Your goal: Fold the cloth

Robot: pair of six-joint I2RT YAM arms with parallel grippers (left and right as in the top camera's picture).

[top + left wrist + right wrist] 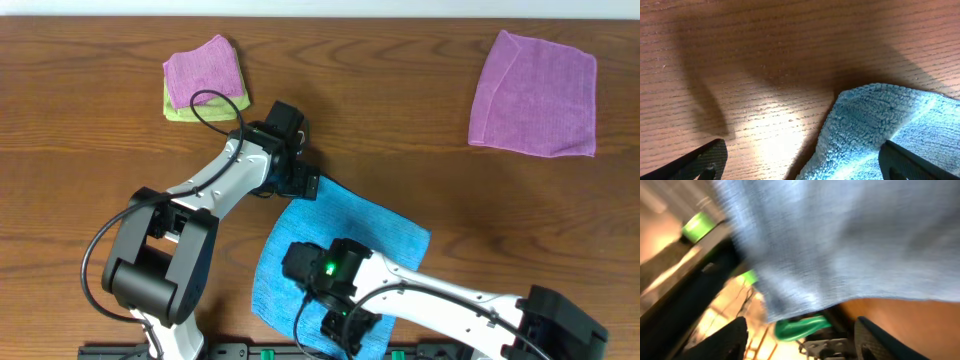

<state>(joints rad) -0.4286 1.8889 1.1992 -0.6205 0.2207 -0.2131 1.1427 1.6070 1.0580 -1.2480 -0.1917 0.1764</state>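
Observation:
The sky-blue cloth lies spread on the table at the front centre, one corner hanging over the front edge. My left gripper hovers open over the cloth's far-left corner; that corner lies between its fingers, untouched. My right gripper is open at the cloth's front corner by the table edge. In the right wrist view the cloth fills the upper part, blurred, with its corner above the open fingers.
A large purple cloth lies at the back right. A small folded purple cloth sits on a lime-green one at the back left. Green clamps and rig parts sit below the table's front edge.

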